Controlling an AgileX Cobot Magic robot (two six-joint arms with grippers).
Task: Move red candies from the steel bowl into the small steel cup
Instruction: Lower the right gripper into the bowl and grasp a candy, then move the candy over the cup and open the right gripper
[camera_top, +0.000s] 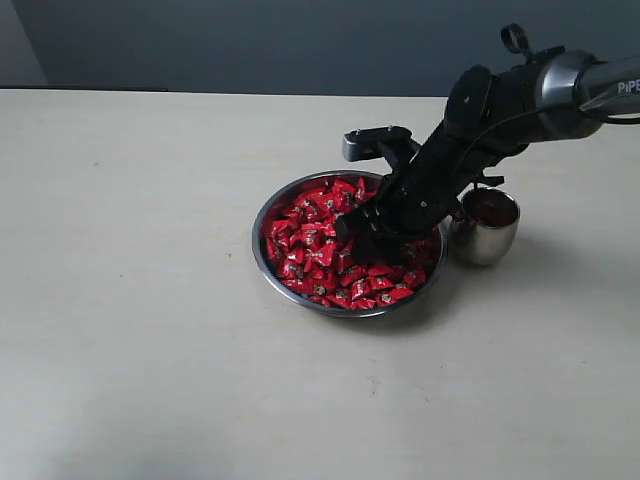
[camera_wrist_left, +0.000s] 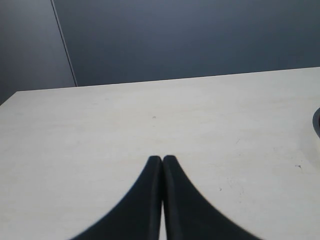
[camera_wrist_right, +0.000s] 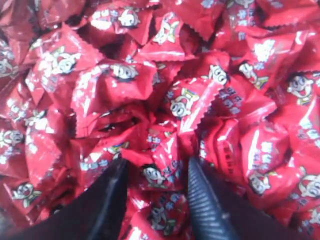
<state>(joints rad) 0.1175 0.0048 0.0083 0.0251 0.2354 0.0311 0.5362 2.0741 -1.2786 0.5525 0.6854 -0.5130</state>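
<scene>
Your right claw (camera_wrist_right: 157, 162) sits released inside the wide shiny steel bowl (camera_top: 258, 240), straddling a red-wrapped candy (camera_wrist_right: 155, 176) to pinch. The small steel cup (camera_top: 487, 240) stands alongside. Left claw (camera_wrist_left: 162, 161) is clenched, empty.

The right gripper (camera_top: 355, 228) is pointing down into the bowl (camera_top: 257, 245), and its fingertips are sitting in the candies (camera_top: 305, 240) that are filling the bowl. Candies are lying ahead of the fingertips and out to both sides of them. One candy (camera_wrist_right: 157, 170) is lying in the gap between the two fingers (camera_wrist_right: 112, 200). The cup (camera_top: 487, 235) is standing back along the arm, under the wrist, just outside the bowl's rim on the side away from the fingertips. Bowl and cup are both sitting on the table (camera_top: 130, 320). The left gripper (camera_wrist_left: 162, 159) is hanging above the table, with the tabletop stretching ahead of its fingertips.
</scene>
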